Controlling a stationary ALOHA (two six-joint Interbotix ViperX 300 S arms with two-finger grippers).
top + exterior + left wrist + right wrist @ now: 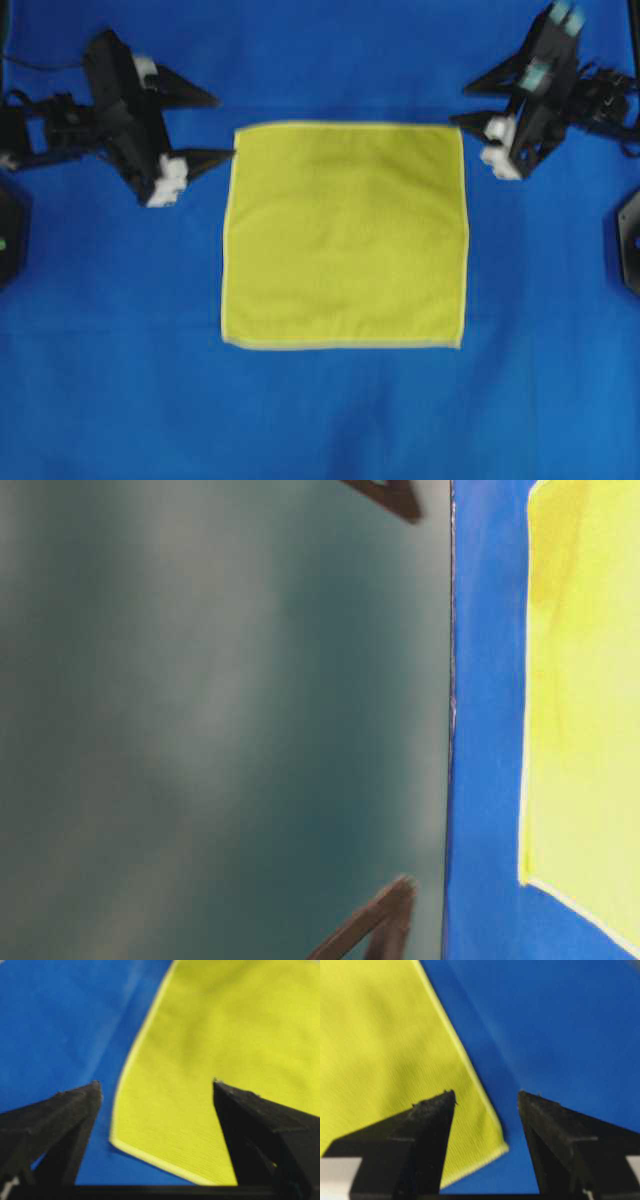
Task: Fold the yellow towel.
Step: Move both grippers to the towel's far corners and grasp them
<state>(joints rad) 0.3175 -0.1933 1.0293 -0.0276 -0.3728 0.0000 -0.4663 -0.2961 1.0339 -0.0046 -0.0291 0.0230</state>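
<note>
The square yellow-green terry towel [345,235] with its thin pale hem lies flat and unfolded in the middle of the blue-covered table [320,420], and both black grippers sit at its far corners with jaws spread and nothing between them: the left gripper [200,128] at about 10 o'clock from the towel's centre, the right gripper [470,105] at about 2 o'clock. The likeliest failure, as I judge it, is a missed pinch: in the left wrist view the near corner sits between the two fingers [60,1120], but in the right wrist view the corner lies between the fingers but off-centre, so closing there could catch only the hem or the blue cover beneath. Uneven grips would drag one corner ahead of the other and leave a skewed fold, and a shallow grip on soft cloth could slip mid-lift. For room, the towel's 6 o'clock edge has a wide bare band of table below it, and open blue strips run along its 3 and 9 o'clock sides, so a fold toward 6 o'clock looks unobstructed
</note>
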